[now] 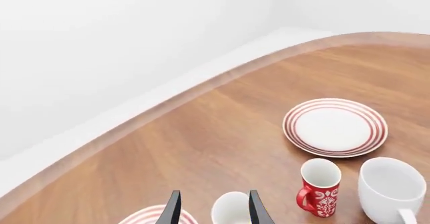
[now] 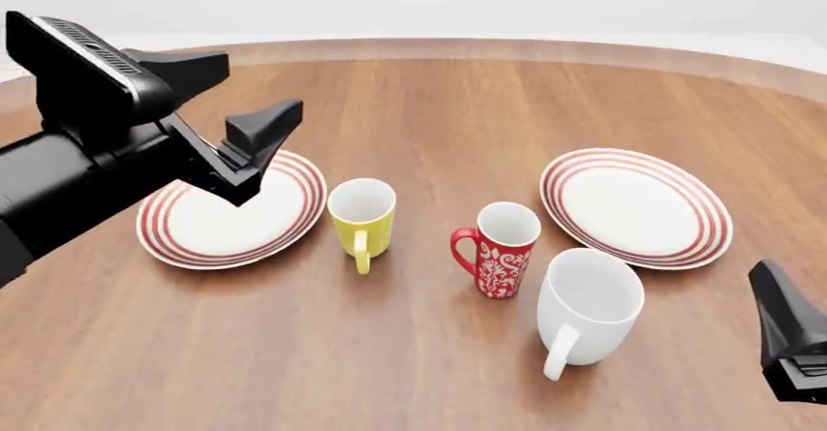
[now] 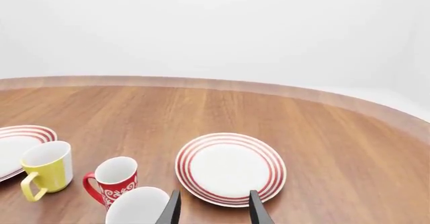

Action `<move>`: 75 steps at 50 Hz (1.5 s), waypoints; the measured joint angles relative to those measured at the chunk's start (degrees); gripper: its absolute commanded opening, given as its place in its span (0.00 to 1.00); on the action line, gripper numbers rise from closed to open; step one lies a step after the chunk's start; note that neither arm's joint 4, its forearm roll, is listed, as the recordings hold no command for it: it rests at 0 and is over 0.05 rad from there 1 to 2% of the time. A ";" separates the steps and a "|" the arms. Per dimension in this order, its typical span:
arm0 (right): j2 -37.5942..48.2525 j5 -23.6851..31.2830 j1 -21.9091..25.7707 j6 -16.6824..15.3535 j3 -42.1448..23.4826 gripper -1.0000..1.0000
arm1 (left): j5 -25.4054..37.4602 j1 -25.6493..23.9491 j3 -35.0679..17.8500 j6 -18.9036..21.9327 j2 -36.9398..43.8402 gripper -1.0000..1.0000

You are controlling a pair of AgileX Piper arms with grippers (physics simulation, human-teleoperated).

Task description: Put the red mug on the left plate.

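Approach step: nothing gripped, the mug not yet reached.

The left gripper [image 2: 239,150], fingers apart and empty, hangs over the ringed white left plate [image 2: 213,232] toward the table's left edge. The floral red mug [image 2: 498,249] stands upright mid-table, beside a yellow mug [image 2: 362,216]. Next it needs grasping. The right gripper [image 3: 213,206], also spread, idles.

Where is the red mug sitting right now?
In the front view the red mug stands upright on the table near the middle, between the yellow mug on its left and the white mug on its right.
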 measured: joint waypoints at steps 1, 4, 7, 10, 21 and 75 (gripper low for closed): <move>0.00 -0.01 0.01 0.00 0.01 1.00 | 0.01 -0.20 -0.21 0.08 0.32 1.00; -0.02 -0.03 0.03 0.01 0.04 1.00 | 0.07 -0.79 -0.78 0.36 1.15 1.00; -0.04 -0.06 0.05 0.02 0.07 1.00 | 0.17 -1.46 -1.36 0.65 1.93 1.00; -0.05 -0.08 0.06 0.03 0.09 1.00 | 0.24 -2.12 -1.91 0.94 2.73 1.00; -0.04 0.03 0.13 0.02 -0.15 1.00 | 0.69 -5.02 -3.70 1.80 5.68 1.00; -0.09 0.33 0.19 0.42 -0.43 1.00 | -4.01 -11.10 -7.25 4.99 23.64 1.00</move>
